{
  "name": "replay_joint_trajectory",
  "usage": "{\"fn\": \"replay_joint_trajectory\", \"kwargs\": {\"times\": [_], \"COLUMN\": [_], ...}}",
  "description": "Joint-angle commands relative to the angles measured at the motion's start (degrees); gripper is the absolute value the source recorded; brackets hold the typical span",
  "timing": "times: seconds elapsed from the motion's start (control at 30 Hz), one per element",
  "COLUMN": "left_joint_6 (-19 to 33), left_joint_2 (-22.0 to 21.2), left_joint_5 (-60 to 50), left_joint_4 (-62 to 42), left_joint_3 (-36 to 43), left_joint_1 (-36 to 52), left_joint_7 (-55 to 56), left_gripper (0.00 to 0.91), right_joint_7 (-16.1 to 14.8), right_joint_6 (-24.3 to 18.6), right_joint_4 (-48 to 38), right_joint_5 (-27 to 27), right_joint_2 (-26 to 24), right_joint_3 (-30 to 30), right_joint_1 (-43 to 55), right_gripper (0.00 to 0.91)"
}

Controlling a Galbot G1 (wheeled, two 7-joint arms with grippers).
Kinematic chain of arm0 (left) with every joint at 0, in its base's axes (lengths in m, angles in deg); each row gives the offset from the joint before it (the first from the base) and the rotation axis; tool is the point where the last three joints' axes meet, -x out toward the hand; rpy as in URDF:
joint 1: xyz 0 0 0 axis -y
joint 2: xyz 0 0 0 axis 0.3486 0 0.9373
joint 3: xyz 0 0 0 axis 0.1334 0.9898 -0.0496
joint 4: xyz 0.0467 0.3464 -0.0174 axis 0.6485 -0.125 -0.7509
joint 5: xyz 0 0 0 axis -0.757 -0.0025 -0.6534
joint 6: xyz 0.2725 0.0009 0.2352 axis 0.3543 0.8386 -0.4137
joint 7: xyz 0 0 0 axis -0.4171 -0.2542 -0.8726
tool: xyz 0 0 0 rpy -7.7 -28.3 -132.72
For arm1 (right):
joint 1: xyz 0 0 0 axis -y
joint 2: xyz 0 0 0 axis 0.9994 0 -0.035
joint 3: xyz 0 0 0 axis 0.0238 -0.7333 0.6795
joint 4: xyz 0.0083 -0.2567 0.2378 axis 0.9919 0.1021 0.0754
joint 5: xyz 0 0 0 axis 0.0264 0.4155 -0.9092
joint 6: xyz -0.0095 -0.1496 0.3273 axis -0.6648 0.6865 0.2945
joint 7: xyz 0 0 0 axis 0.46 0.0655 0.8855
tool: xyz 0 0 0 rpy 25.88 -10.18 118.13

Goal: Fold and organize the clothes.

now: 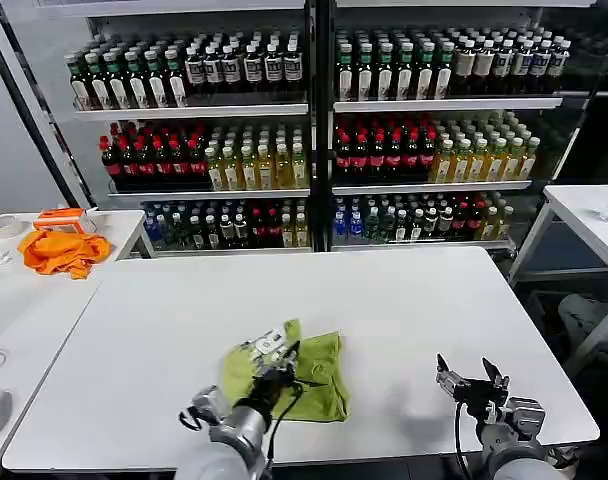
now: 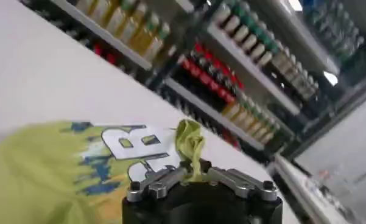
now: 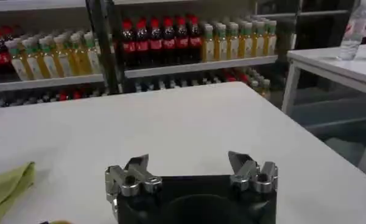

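Item 1, T-shirt (image 1: 319, 375): lime yellow-green, lying crumpled and partly folded on the white table (image 1: 384, 320), at the near edge, left of centre as I see it from the head camera. The white and dark printed graphic (image 1: 269, 345) faces up at its far left corner. In my left wrist view the same print (image 2: 131, 146) spreads over the cloth below the gripper.

Item 2, left gripper (image 1: 274, 375): moving over the left half of the T-shirt. Its fingers are clenched on a pinch of the green fabric, and a small tuft of that fabric (image 2: 190, 143) stands up between the fingertips in the left wrist view.

Item 3, right gripper (image 1: 471, 378): near the front right part of the table, well apart from the T-shirt. I see its fingers spread wide with nothing between them, over bare tabletop. In my right wrist view the right gripper (image 3: 192, 170) shows the same released stance, with an edge of the T-shirt (image 3: 9, 185) off to one side.

Item 4, surroundings: a shelf unit (image 1: 314, 105) behind the table, stocked with rows of bottles in dark, red, yellow and green. An orange cloth (image 1: 62, 250) lies on a side table (image 1: 14, 300) to my left. A second white table (image 1: 584, 215) stands to my right.
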Motion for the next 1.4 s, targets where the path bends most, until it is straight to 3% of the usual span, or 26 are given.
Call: {"fn": "replay_joint_trajectory", "kwargs": {"times": [0.03, 0.27, 0.4, 0.67, 1.07, 1.37, 1.4], "left_joint_6": [-0.73, -1.03, -0.07, -0.56, -1.71, -2.44, -2.33], "left_joint_2": [-1.26, -0.35, 1.99, 6.22, 4.39, 2.49, 2.4], "left_joint_5": [-8.77, -4.43, -4.71, -4.27, -6.82, -0.97, 0.14], "left_joint_4": [-4.66, 3.01, 6.2, 1.89, -2.43, -4.51, -4.72], "left_joint_3": [7.75, 1.99, -6.29, -20.27, -15.97, -13.44, -13.41], "left_joint_1": [2.07, -0.82, -3.93, -7.99, -9.1, -5.87, -5.53], "left_joint_7": [-5.11, -4.81, -1.93, 0.8, -0.53, -2.35, -2.64], "left_gripper": [0.907, 0.907, 0.907, 0.907, 0.907, 0.907, 0.867], "right_joint_7": [0.1, 0.13, 0.12, 0.09, -0.01, 0.14, 0.16], "right_joint_6": [0.08, 0.05, 0.05, 0.04, -0.03, 0.18, 0.18], "right_joint_4": [-0.02, -0.36, -0.56, -1.08, -0.96, -0.51, -0.51], "right_joint_5": [-0.07, 0.04, 0.2, 0.49, 0.37, 0.21, 0.21], "right_joint_2": [-0.1, 0.25, 0.74, 1.3, 1.03, 1.05, 1.05], "right_joint_3": [-0.05, -0.36, -0.76, -1.57, -0.52, -0.48, -0.48], "right_joint_1": [0.18, 0.34, 0.78, 1.68, 1.11, 1.13, 1.17], "right_gripper": [0.907, 0.907, 0.907, 0.907, 0.907, 0.907, 0.907]}}
